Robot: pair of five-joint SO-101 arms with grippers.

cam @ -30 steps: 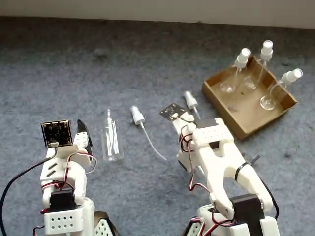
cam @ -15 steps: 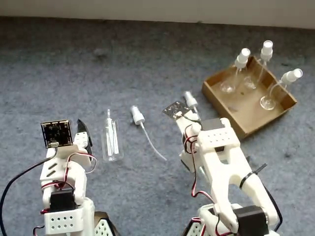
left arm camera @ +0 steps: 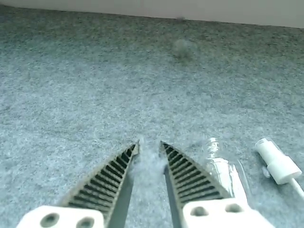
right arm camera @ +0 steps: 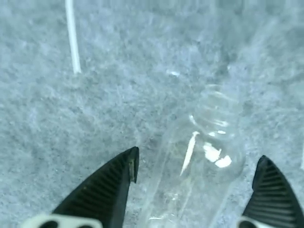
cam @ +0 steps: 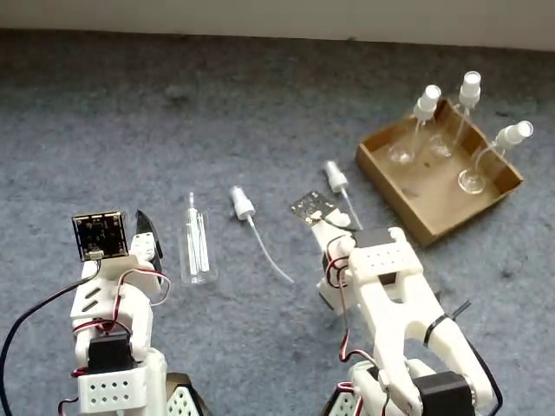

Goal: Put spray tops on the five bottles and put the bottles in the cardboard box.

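- The right gripper [right arm camera: 197,159] is released, its jaws spread wide. An uncapped bottle [right arm camera: 209,142] lies on its side between them, neck pointing away from the wrist; neither jaw touches it.
- The glass sits roughly midway between the jaws. Closing off-centre could shove the round bottle sideways and let it roll off instead of being clamped.
- A thin dip tube [right arm camera: 71,38] lies ahead of the jaws and off to one side. A rolling bottle could knock it.
- A grip low on the smooth body may also let the bottle swing or slip when it is lifted.
- The left gripper [left arm camera: 149,143] holds nothing, its jaws parted by a narrow gap. A second bottle [left arm camera: 223,166] lies just beside one jaw, with a loose spray top [left arm camera: 278,164] beyond it.
- The cardboard box [cam: 390,198] sits ahead of the right arm and holds three capped bottles [cam: 425,108] standing upright. A careless drop-in could topple them.
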